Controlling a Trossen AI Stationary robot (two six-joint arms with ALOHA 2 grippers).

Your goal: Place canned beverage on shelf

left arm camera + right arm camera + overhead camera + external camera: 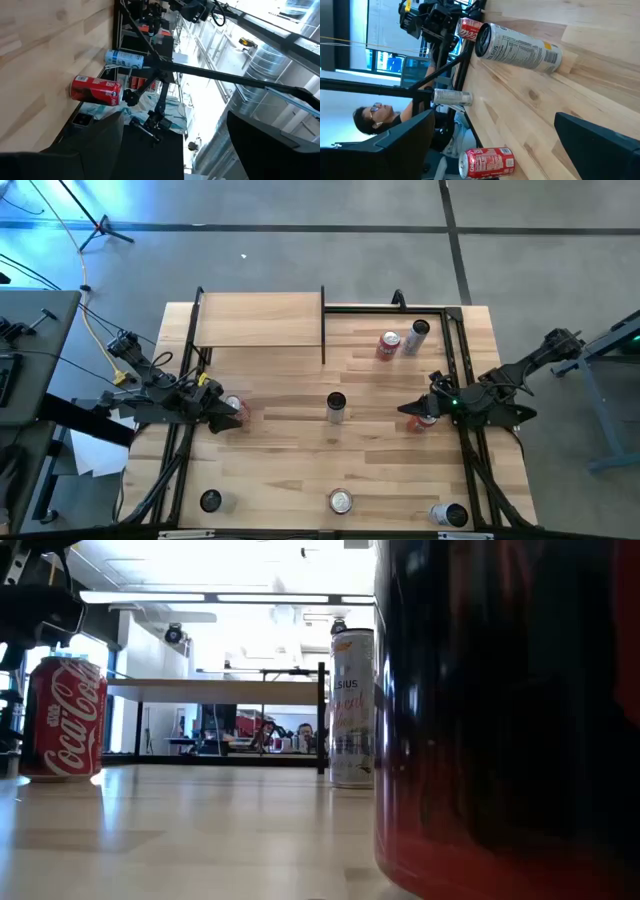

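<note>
left arm: comes in from left edge of the high view, lies low across tabletop rim, pointing right
left pincer: centre-left of high view, fingers spread in left wrist view, nothing between them; red can sits right at its tip, contact can't be judged
right arm: enters from right edge of high view, bent, pointing left
right pincer: centre-right of high view, fingers wide apart in right wrist view, gap bare; a red can under/beside its tip, grasp not visible
shelf: pale board, upper left of tabletop in high view, black posts at edges, no can on it
cans upper right: red one and silver one, near each other, right of shelf
middle can: tall, upright, centre of high view, between the two pincers
bottom row: dark-top can lower left, silver-top can lower centre, can lower right
writing: low view, "Coca-Cola" on red can at left; white slim can centre reads "...LSIUS"; nutrition panel on tall can in right wrist view, unreadable
foreground: dark-and-red can fills right of low view, label hidden
person: glasses, left of right wrist view, beyond the tabletop
</note>
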